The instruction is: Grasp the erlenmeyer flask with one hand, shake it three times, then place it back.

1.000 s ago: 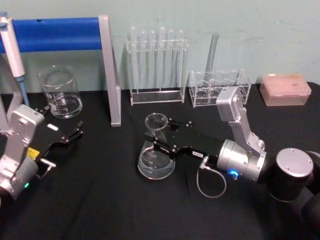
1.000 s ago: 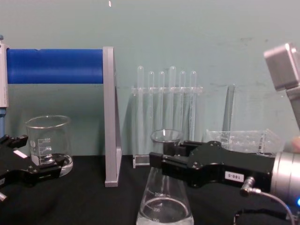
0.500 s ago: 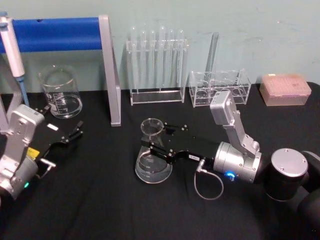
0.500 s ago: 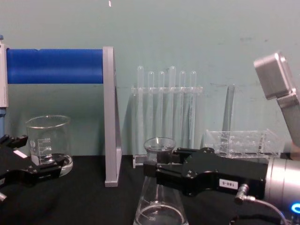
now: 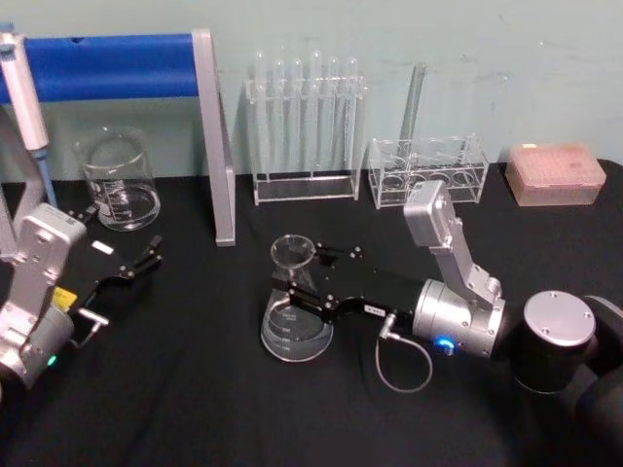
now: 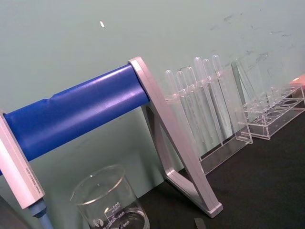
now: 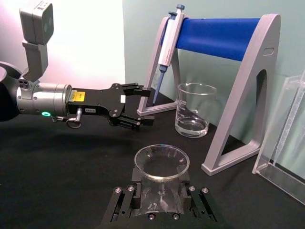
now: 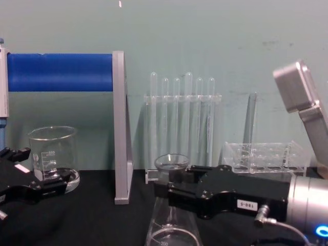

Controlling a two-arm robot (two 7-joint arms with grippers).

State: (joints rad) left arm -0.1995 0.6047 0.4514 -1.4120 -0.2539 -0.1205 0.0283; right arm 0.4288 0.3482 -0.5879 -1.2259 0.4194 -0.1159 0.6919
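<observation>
The erlenmeyer flask [image 5: 292,329] is a clear cone with a flared rim, upright near the table's middle. My right gripper [image 5: 304,278], the black blocky hand with a small white label, is shut on its neck from the right. In the right wrist view the flask rim [image 7: 161,163] stands between the two black fingers [image 7: 125,200]. In the chest view the flask [image 8: 171,163] is low, its base cut off by the lower edge, with the right gripper [image 8: 166,187] around the neck. I cannot tell whether the base touches the cloth. My left gripper [image 5: 136,265] is open at the far left, parked.
A glass beaker [image 5: 119,181] stands back left beside a blue-barred pipette stand [image 5: 107,66] with a pipette [image 5: 21,92]. Behind the flask stand a test tube rack [image 5: 307,126], a second clear rack [image 5: 428,170] and a pink tip box [image 5: 555,173]. Black cloth covers the table.
The right gripper has carried the flask lower and a little left, toward me. In the chest view the rim has dropped steadily. The left arm has not moved.
</observation>
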